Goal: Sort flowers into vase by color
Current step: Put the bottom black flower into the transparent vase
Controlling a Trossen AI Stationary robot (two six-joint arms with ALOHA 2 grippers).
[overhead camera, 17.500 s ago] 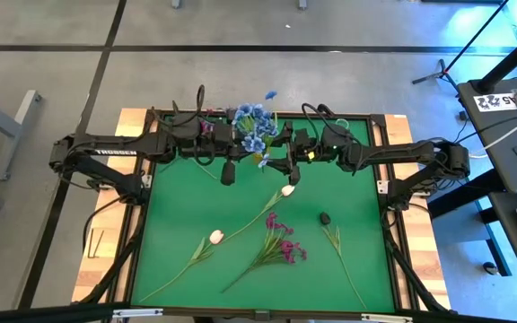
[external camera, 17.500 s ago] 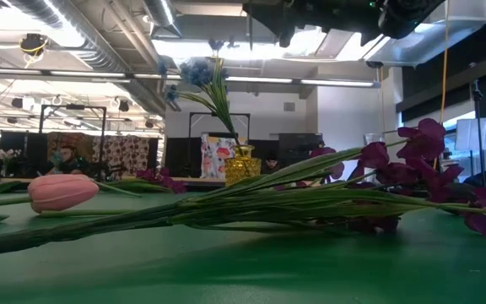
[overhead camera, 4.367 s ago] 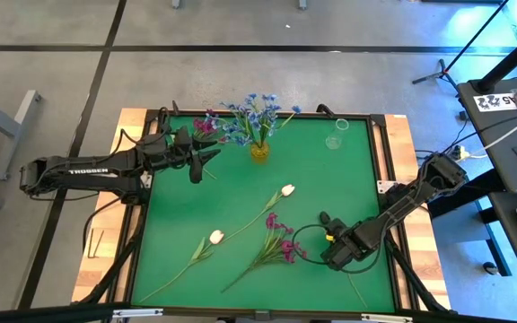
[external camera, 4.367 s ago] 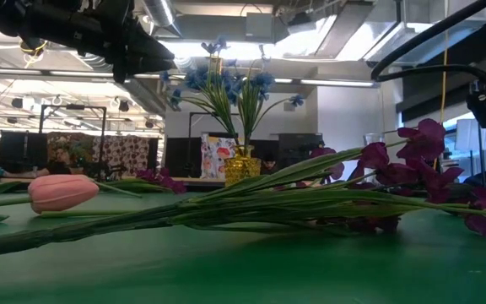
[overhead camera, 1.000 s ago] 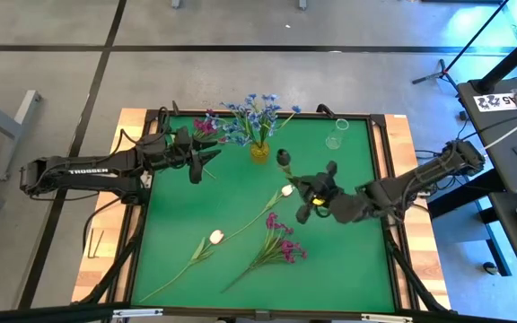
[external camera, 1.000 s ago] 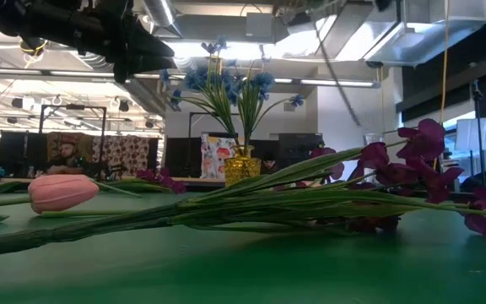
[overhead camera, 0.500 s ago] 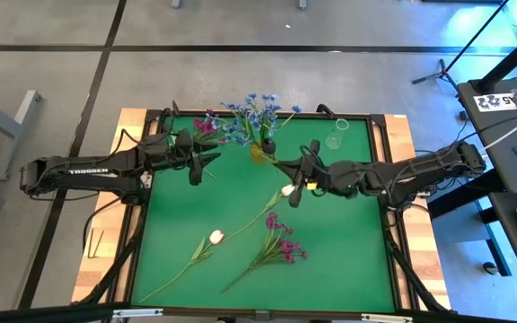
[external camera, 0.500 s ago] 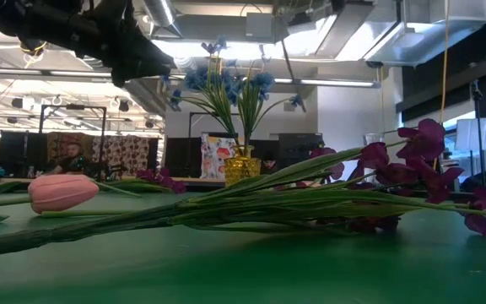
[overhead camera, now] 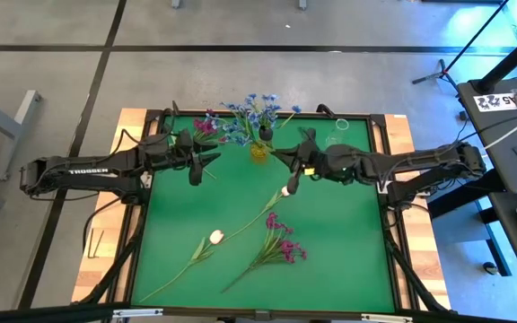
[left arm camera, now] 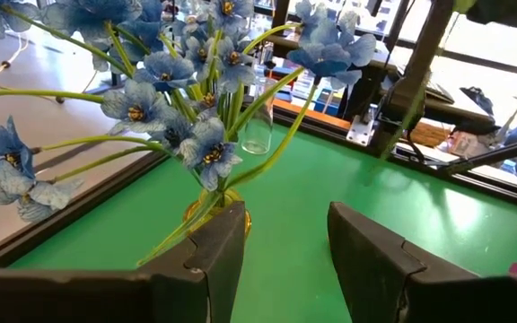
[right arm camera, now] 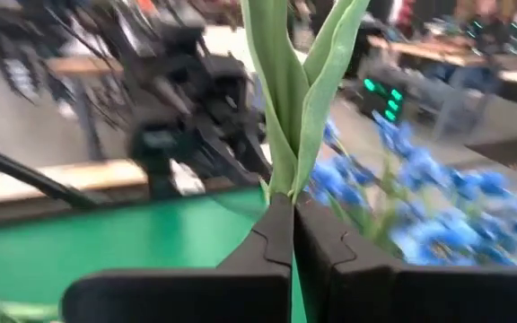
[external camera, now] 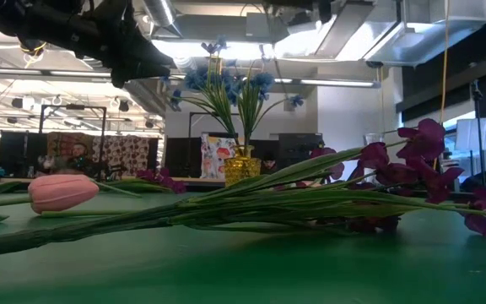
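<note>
Two tools: right tool (right arm camera: 293, 235) pinching green stem (right arm camera: 296, 99) beside blue flowers (overhead camera: 253, 115), left tool (left arm camera: 285, 242) open, empty.

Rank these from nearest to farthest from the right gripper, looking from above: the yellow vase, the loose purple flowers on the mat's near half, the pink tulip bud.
From the right gripper:
1. yellow vase, just beside it at the mat's far edge.
2. loose purple flowers, on the mat's near half.
3. pink tulip bud, farther over, toward the left arm's side.

A green table (overhead camera: 348, 242) is framed by a dark rim. On it are laid 2 tulips (overhead camera: 215, 237) and 2 magenta sprays (overhead camera: 281, 244). A yellow vase (overhead camera: 258, 152) and a glass (overhead camera: 337, 137) are stood near its far edge.
</note>
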